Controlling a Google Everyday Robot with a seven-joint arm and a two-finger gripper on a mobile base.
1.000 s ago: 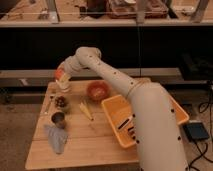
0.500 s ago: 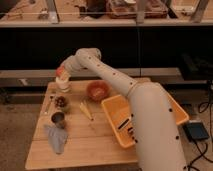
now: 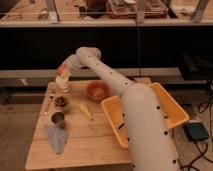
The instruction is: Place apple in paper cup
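Observation:
The apple (image 3: 61,71), orange-red with a yellowish patch, is in my gripper (image 3: 63,74) at the far left of the wooden table (image 3: 95,142). The gripper is shut on the apple and holds it just above the white paper cup (image 3: 63,86), which stands upright near the table's back left corner. The apple's underside is close to the cup's rim; I cannot tell whether they touch. The arm reaches in from the right and hides part of the table behind it.
An orange-brown bowl (image 3: 97,90) sits right of the cup. In front of the cup are a dark round dish (image 3: 61,102), a shiny metal cup (image 3: 58,118), a grey cloth (image 3: 56,138) and a yellow object (image 3: 86,110). A large yellow bin (image 3: 170,107) stands at the right.
The gripper with the apple has stayed over the paper cup, shifting only slightly. Nothing else has moved.

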